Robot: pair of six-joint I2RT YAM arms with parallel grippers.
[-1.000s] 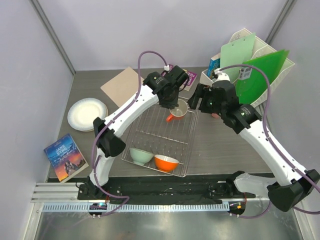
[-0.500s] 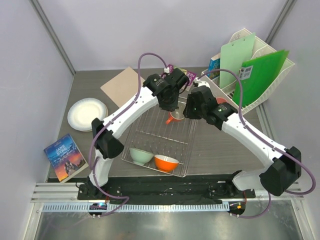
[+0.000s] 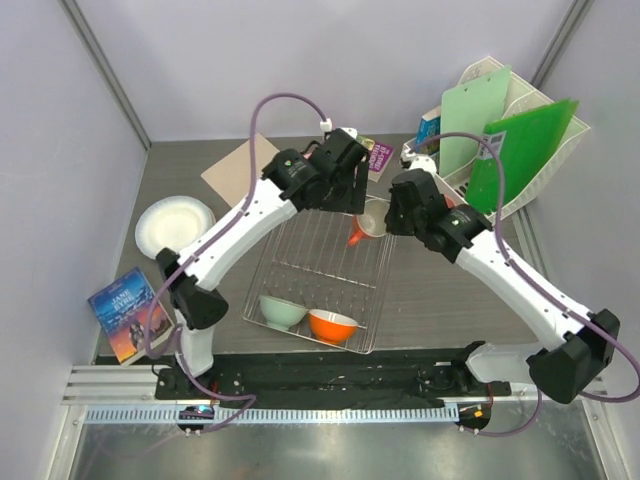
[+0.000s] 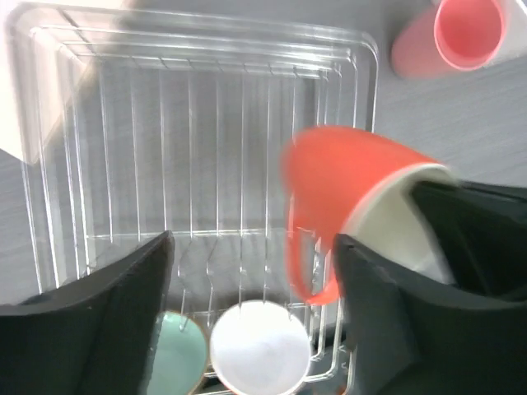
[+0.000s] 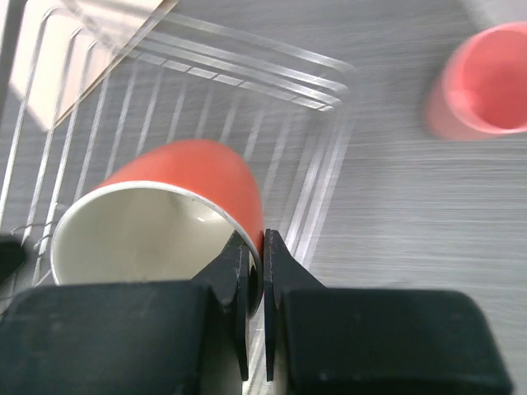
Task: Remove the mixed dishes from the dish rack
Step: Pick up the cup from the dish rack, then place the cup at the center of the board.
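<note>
Dark wood-grain table (image 3: 440, 290), walled on three sides. Carries at centre a wire rack (image 3: 320, 270), set slightly askew. Holds to the left a white plate (image 3: 175, 225), well apart from the rack, and nearer the front edge a book (image 3: 130, 312), cover up, near the plate. Bears toward the far edge a tan board (image 3: 235, 170), lying flat, and further right a purple packet (image 3: 381, 157). Has in the far right corner a white organizer (image 3: 523, 95), upright. Shows off the rack's far right corner a pink cup (image 4: 461, 37), mouth up, clear of the wire.
</note>
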